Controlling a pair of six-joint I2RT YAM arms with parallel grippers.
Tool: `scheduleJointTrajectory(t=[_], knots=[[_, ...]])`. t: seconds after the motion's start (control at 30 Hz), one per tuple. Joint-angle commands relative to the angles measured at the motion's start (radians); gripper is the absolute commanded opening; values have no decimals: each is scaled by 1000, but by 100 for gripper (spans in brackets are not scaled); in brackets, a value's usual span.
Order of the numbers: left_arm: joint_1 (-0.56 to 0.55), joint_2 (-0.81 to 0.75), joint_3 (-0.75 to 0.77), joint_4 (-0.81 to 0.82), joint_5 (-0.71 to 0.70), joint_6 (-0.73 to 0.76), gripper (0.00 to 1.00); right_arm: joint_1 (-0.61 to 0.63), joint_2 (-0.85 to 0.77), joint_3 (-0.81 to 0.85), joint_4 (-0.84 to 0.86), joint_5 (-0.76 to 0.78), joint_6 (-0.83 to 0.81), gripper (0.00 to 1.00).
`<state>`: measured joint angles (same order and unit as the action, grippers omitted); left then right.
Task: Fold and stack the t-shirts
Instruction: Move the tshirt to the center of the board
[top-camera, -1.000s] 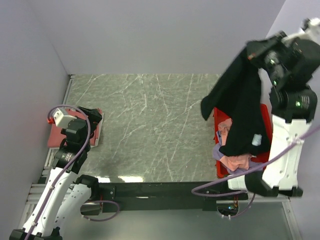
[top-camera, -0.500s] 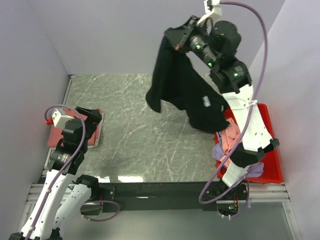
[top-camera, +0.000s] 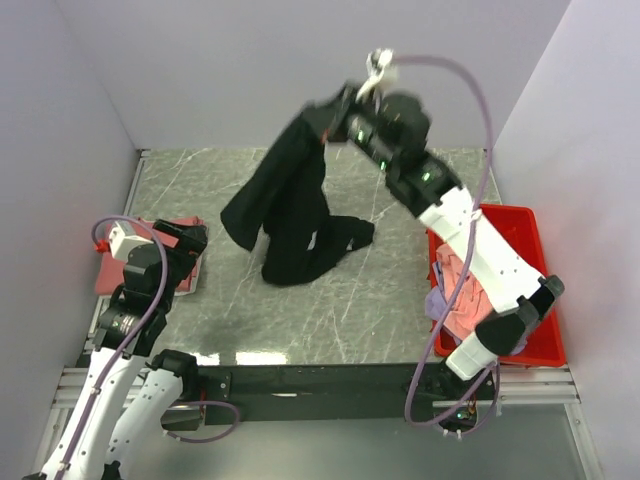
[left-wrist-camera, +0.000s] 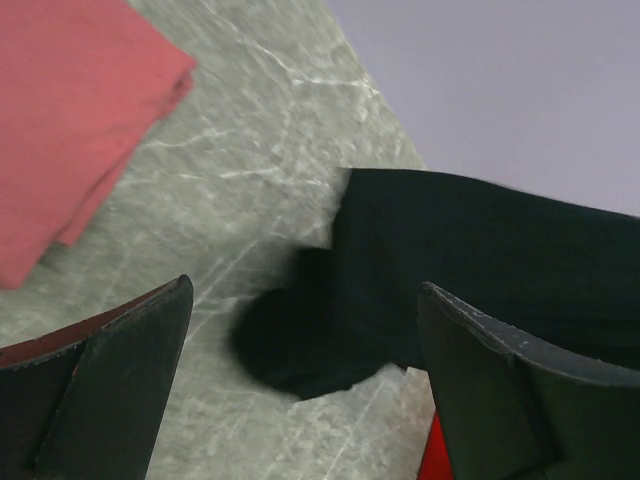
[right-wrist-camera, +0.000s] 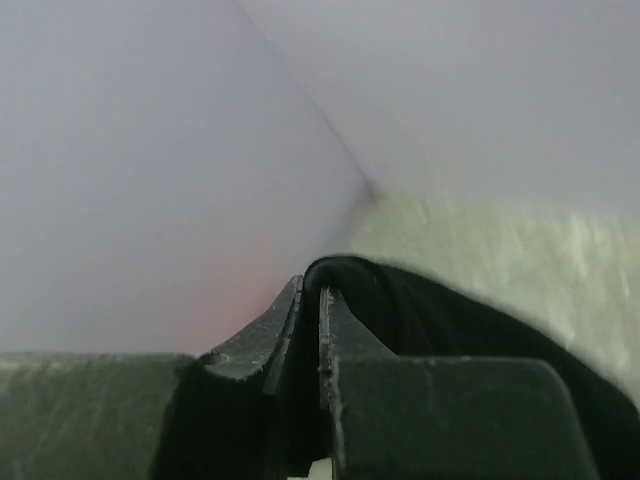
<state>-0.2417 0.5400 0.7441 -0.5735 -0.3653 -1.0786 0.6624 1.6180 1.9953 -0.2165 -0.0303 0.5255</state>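
My right gripper (top-camera: 325, 112) is raised over the back of the table and shut on a fold of the large black t-shirt (top-camera: 295, 215). The shirt hangs down from it, and its lower part rests crumpled on the tabletop. In the right wrist view the jaws (right-wrist-camera: 310, 300) pinch black cloth (right-wrist-camera: 450, 325). My left gripper (top-camera: 192, 250) stands open at the left, beside a folded salmon-red t-shirt (top-camera: 150, 255). The left wrist view shows its gripper (left-wrist-camera: 310, 370) with nothing between the fingers, the black t-shirt (left-wrist-camera: 450, 260) ahead and the salmon-red t-shirt (left-wrist-camera: 70, 110) at upper left.
A red bin (top-camera: 520, 290) stands at the table's right edge, holding a pink t-shirt (top-camera: 462, 275) and a lavender one (top-camera: 437, 302). Grey walls close in the back and both sides. The marbled tabletop (top-camera: 200, 185) lies between the two arms.
The right arm swung left from above the bin to over the table's back, carrying the black t-shirt; its lower part now lies on the table. The left arm hardly moved.
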Motion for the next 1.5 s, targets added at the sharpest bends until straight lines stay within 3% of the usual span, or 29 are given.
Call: scheduleJointTrajectory(t=[0.0, 0.07, 0.17, 0.27, 0.5, 0.87, 1.17, 1.47], knots=[[-2, 17, -49, 99, 104, 5, 99, -3, -131, -354, 116, -25, 46, 0], [-2, 52, -74, 139, 176, 9, 100, -1, -197, -572, 192, -51, 56, 0], [-2, 119, -120, 184, 268, 28, 99, -1, -224, -764, 200, -28, 73, 0], [-2, 190, -147, 193, 324, 54, 99, -7, -205, -864, 189, 29, 80, 0], [-4, 276, -239, 276, 420, 60, 99, -35, -135, -897, 88, 93, 94, 0], [-34, 520, -200, 267, 341, 51, 95, -44, -109, -941, 112, 43, 111, 0], [-59, 780, -57, 219, 258, 31, 81, -47, -102, -964, 117, 4, 114, 0], [-93, 991, 47, 184, 261, 59, 65, -55, -107, -1001, 143, 1, 117, 0]])
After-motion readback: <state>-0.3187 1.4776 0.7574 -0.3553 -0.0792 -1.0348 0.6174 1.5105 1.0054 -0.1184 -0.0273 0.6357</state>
